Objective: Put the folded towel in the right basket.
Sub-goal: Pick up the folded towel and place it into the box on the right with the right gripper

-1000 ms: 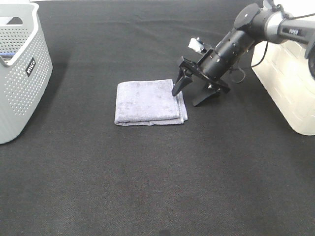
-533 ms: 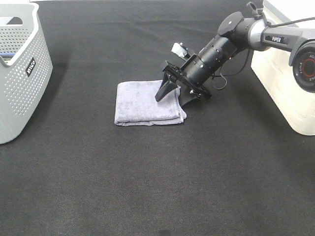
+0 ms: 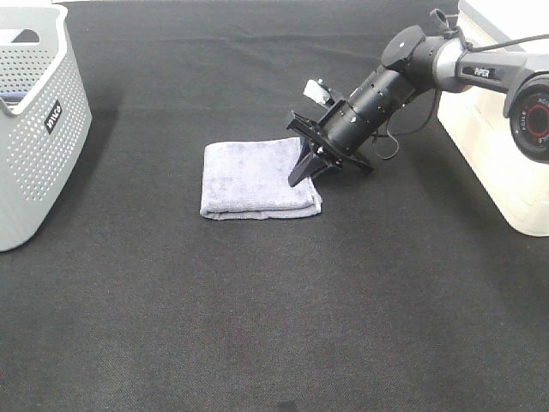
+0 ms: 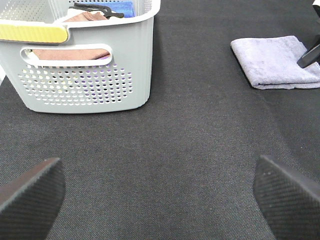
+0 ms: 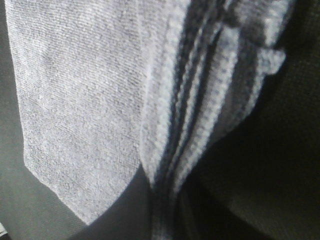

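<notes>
Folded towel (image 3: 250, 176), edge clamped by right pincer (image 3: 298, 178), contact blurred, left pincer (image 4: 160, 192) apart.

A grey perforated basket (image 3: 34, 129) stands upright at the left of the black surface (image 3: 257, 300). It holds a brown cloth (image 4: 86, 17), a blue item (image 4: 125, 7) and a black object (image 4: 98, 9). A yellow strip (image 4: 32, 33) lies along one rim.

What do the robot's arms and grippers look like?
The right arm is black cylinders, then a grey link lettered PIPER, with a black cable looping beside it. The right gripper is black and tapered; the left gripper has black, textured pads.
</notes>
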